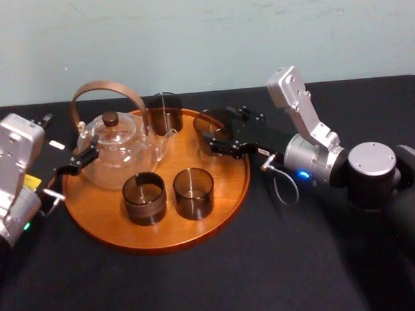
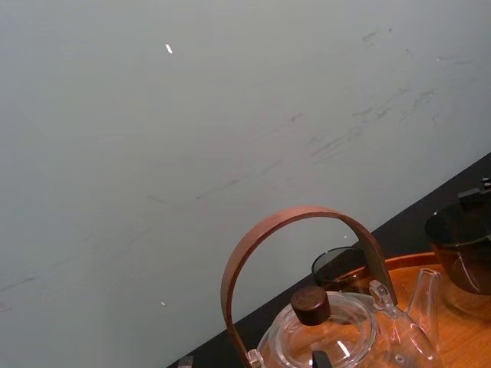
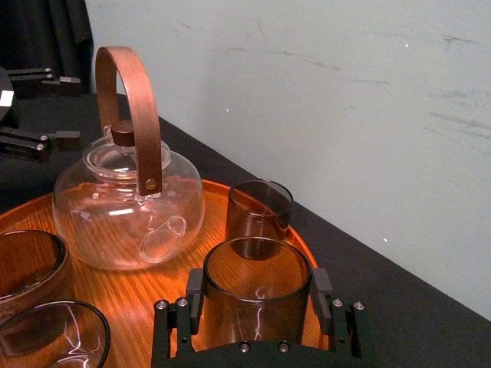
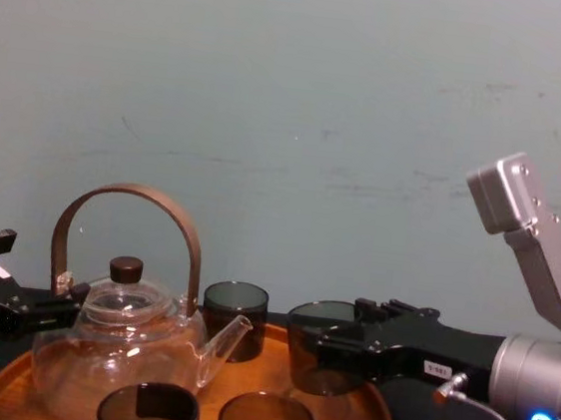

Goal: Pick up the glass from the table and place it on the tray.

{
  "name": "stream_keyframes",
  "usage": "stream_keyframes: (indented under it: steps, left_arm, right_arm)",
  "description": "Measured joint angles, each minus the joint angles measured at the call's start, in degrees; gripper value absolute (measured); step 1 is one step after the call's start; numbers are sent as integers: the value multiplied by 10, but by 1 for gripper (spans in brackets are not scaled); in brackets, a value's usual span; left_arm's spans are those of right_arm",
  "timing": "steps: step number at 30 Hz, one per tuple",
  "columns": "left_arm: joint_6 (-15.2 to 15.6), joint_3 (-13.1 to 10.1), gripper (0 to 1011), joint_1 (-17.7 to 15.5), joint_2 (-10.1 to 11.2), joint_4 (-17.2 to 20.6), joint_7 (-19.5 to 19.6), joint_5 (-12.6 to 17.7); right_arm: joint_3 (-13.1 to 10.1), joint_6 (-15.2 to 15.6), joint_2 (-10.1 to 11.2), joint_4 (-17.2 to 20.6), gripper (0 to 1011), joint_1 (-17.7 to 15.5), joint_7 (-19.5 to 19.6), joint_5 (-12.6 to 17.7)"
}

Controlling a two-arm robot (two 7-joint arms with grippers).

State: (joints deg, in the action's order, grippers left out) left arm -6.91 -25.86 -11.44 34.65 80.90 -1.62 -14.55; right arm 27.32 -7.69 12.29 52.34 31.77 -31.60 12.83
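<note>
My right gripper [image 1: 219,130] is shut on a smoky dark glass [image 1: 213,127], one finger against each side of it, as the right wrist view shows for the glass [image 3: 257,307]. The glass is upright over the right part of the round orange-brown tray [image 1: 163,238], just inside its rim. Its base is clear of the wood. From the chest view the glass [image 4: 321,350] is held higher than the other glasses. The tray lies on the black table [image 1: 269,277]. My left gripper [image 1: 82,154] stands open at the tray's left edge, beside the teapot, holding nothing.
A clear glass teapot [image 1: 113,150] with a tall brown hoop handle fills the tray's left part. One smoky glass [image 1: 165,112] stands at the tray's back, two more [image 1: 143,197] [image 1: 193,192] at its front. A pale wall closes off the far edge.
</note>
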Motion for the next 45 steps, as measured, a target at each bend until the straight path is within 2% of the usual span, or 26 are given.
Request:
stream_keyframes:
  steps: [26, 45]
  left_arm:
    - [0, 0, 1001, 0, 0, 0, 0, 0]
    - [0, 0, 1001, 0, 0, 0, 0, 0]
  right_arm:
    - [7, -20, -21, -53, 862, 12, -7, -17]
    - [7, -14, -25, -63, 856, 11, -9, -24]
